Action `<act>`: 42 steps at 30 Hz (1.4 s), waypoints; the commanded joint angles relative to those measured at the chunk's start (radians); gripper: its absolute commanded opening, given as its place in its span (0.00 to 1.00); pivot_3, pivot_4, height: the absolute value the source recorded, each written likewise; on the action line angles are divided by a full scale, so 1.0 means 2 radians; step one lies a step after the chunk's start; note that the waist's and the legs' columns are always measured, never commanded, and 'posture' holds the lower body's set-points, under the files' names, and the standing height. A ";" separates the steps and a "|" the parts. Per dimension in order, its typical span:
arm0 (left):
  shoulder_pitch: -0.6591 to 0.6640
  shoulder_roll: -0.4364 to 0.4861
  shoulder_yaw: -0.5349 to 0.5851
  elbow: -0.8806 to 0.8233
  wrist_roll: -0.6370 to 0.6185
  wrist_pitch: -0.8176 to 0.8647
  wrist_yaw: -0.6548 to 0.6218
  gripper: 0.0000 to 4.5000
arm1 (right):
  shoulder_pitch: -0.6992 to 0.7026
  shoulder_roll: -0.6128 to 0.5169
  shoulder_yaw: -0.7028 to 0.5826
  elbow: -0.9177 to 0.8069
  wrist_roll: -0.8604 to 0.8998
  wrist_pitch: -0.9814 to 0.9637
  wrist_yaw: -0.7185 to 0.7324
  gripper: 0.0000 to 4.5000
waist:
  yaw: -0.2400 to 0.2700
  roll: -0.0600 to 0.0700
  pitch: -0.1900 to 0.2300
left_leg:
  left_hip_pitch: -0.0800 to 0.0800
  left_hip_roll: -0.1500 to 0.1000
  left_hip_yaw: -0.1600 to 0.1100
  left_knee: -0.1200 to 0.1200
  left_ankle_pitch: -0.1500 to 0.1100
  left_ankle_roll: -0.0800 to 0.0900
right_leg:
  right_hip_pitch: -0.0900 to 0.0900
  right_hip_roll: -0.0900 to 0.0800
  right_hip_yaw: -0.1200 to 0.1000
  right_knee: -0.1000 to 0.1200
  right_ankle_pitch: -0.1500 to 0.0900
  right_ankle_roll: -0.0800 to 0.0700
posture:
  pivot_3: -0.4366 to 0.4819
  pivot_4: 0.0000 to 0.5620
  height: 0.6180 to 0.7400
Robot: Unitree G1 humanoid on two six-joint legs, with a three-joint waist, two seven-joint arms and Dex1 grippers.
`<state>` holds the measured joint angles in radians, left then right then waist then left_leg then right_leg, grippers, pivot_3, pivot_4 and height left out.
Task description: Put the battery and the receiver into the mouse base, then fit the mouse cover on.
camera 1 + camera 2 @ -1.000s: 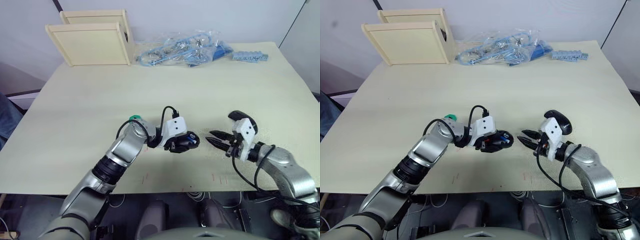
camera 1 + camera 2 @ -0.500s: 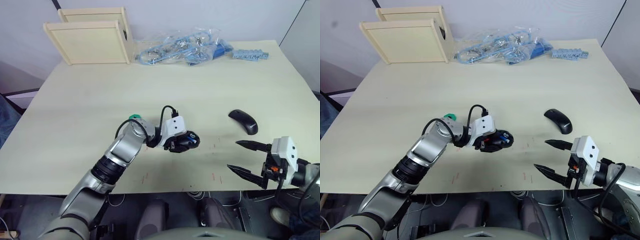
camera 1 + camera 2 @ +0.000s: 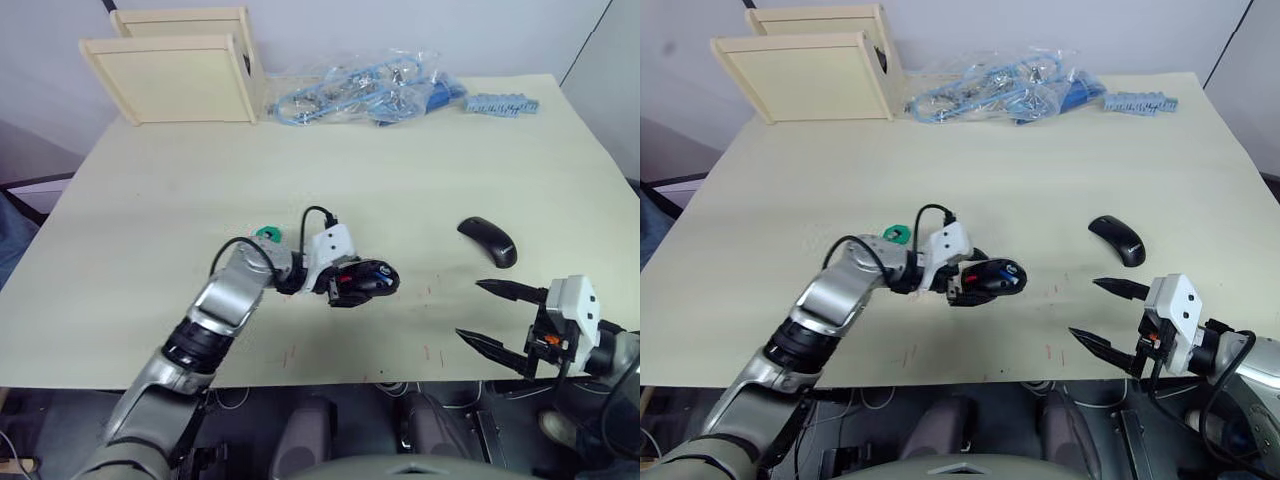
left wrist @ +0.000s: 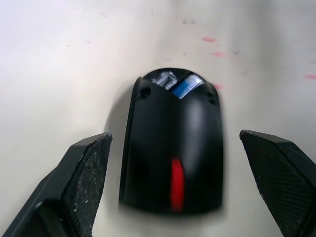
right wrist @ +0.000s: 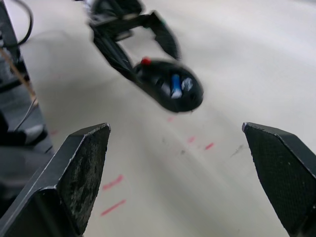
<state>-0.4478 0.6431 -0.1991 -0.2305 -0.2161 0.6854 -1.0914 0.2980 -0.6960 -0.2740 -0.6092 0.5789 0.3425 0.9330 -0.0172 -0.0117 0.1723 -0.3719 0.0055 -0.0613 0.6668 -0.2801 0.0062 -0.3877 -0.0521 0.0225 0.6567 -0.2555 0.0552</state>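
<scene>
The mouse base (image 3: 372, 278) lies on the table's front middle, a black oval with a red scroll wheel (image 4: 176, 183). The blue battery (image 4: 185, 85) lies in its open compartment, next to a pale silvery bit; I cannot tell whether that is the receiver. My left gripper (image 3: 350, 284) is open, with one finger on each side of the base and a gap on both sides. The mouse cover (image 3: 487, 242), a glossy black shell, rests on the table to the right. My right gripper (image 3: 468, 309) hangs wide open at the front right edge, in front of the cover, holding nothing.
A round green disc (image 3: 267, 235) sits just behind my left forearm. One pale wooden box stands at the back left. Clear bags of blue parts (image 3: 365, 90) and a blue strip (image 3: 502, 104) lie along the back edge. Red marks dot the table's front.
My right gripper has drawn back from beside the mouse base to the front right edge and opened wide. The left gripper stays at the base. The cover has not moved.
</scene>
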 commanded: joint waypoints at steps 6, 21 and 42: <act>0.085 0.037 0.153 -0.057 -0.098 0.010 0.009 0.98 | -0.026 0.011 0.006 -0.011 0.008 -0.011 -0.012 1.00 | 0.004 -0.001 0.001 | -0.004 0.000 -0.001 0.001 0.000 0.000 | -0.003 -0.001 -0.001 0.000 0.000 0.000 | 0.48 0.27 1.00; 0.158 0.160 0.307 0.039 -0.168 0.003 -0.040 0.98 | -0.073 0.044 0.043 -0.004 0.007 -0.025 -0.033 1.00 | 0.006 -0.002 0.002 | -0.004 0.000 0.000 0.001 0.000 0.000 | -0.004 -0.001 -0.001 0.001 0.000 0.000 | 0.48 0.27 1.00; -0.105 0.157 0.095 0.378 -0.013 -0.185 -0.141 0.98 | 0.015 0.105 0.074 0.062 -0.033 -0.201 0.016 1.00 | 0.002 -0.003 0.003 | -0.005 -0.001 0.003 0.002 0.000 0.000 | -0.006 0.000 0.000 0.003 0.000 0.000 | 0.48 0.27 1.00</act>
<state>-0.6239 0.9509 -0.0056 0.4976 -0.2686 0.3544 -1.3584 0.3257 -0.4907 -0.0989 -0.4695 0.5056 -0.0122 0.9513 -0.0132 -0.0170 0.1784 -0.3817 0.0031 -0.0562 0.6700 -0.2796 0.0058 -0.3991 -0.0521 0.0216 0.6625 -0.2548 0.0549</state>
